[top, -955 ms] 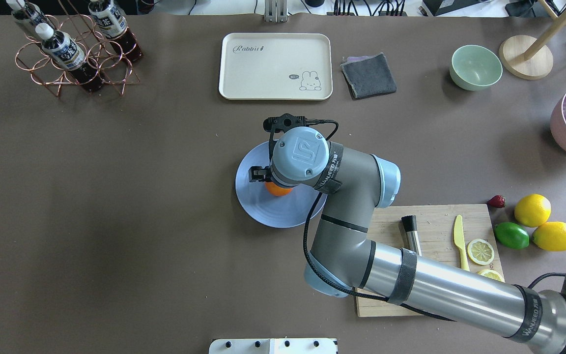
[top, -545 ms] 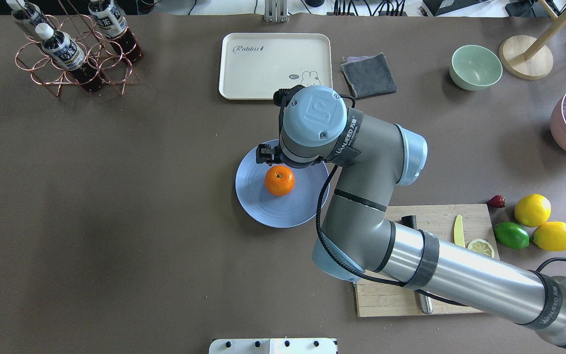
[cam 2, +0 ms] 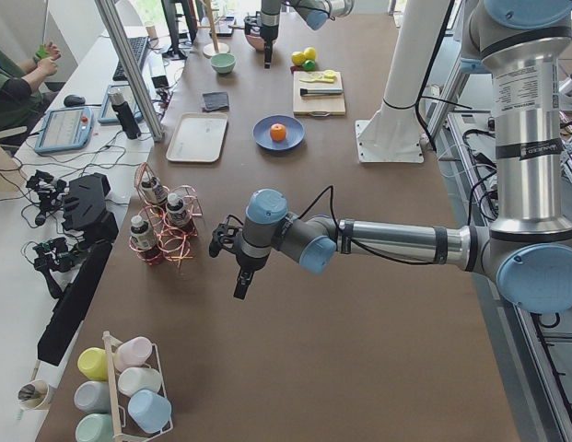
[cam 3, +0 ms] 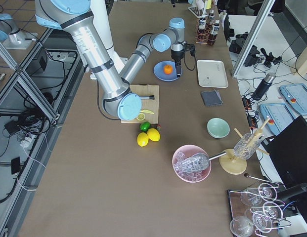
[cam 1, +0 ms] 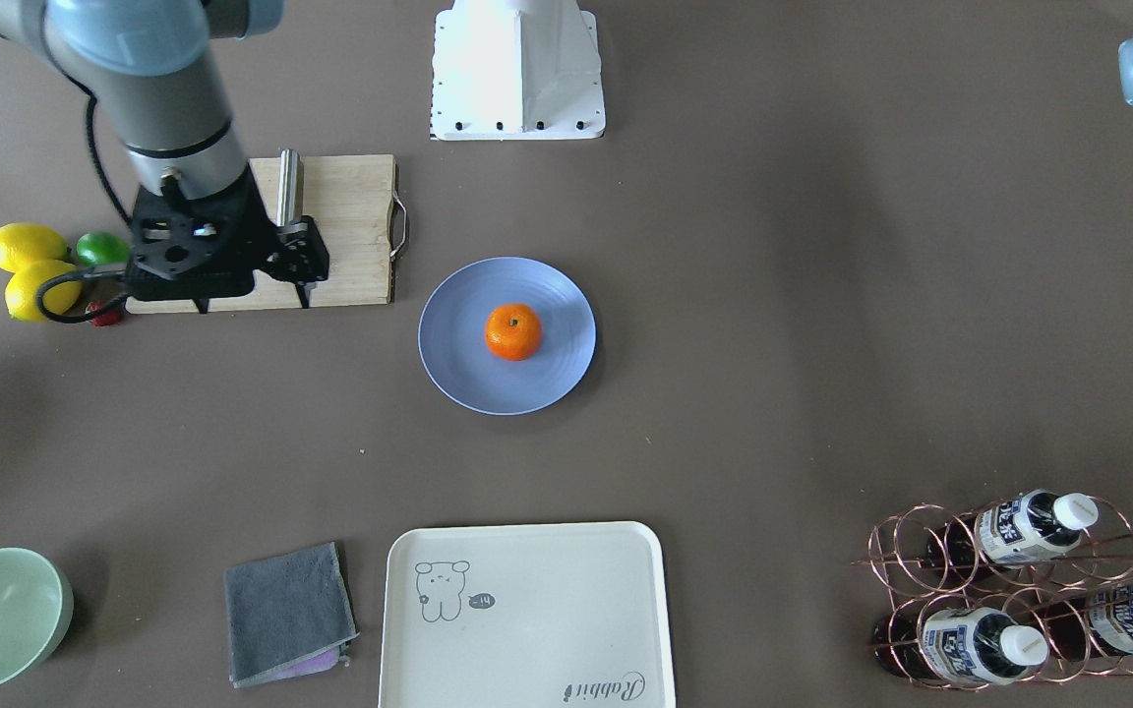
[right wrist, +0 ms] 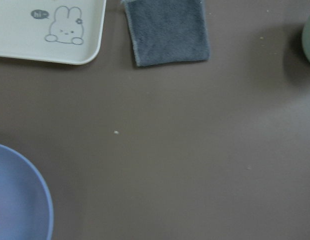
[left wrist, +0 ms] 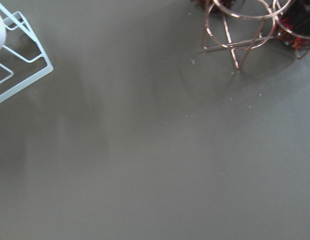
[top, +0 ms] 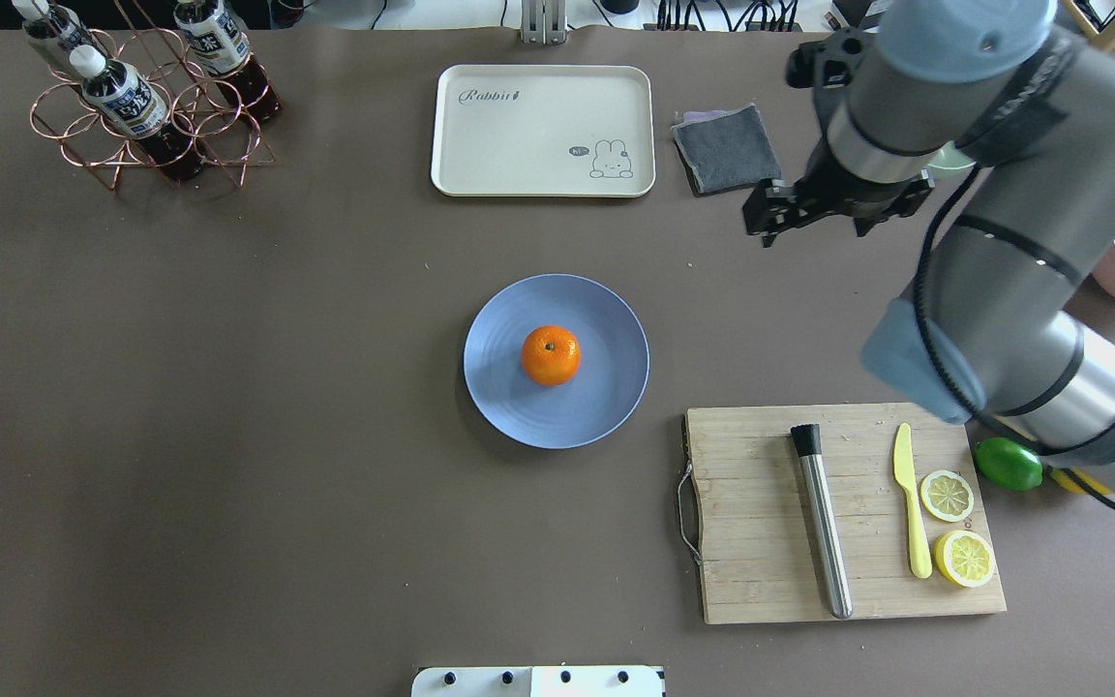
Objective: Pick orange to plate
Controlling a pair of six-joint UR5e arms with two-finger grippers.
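While the orange [top: 550, 354] sits alone near the middle of the light blue plate [top: 606, 397], stem dot up, at the centre of the overhead view, nothing touches it. The plate rests flat on the brown table [top: 228, 436], well apart from the other objects. The right tool [top: 814, 221] hangs in the upper right of the overhead frame, well apart from the plate and just to the right of the grey cloth [top: 727, 147]; its fingers are spread wide with nothing between them. Its wrist camera looks down on the cloth, a corner of the cream tray [top: 538, 136] and one edge of the plate. The left tool [cam 2: 241, 284] shows clearly only in the side view from the robot's left, at the frame's centre left, pointing down over bare table near the copper bottle rack [cam 2: 161, 230]; its fingers are spread wide with nothing between them. In the lower right of the overhead frame lies a wooden cutting board [top: 761, 542] carrying a metal rod, a yellow knife and two lemon slices, with a green lime [top: 1008, 465] just beyond its right edge, partly under the right arm.
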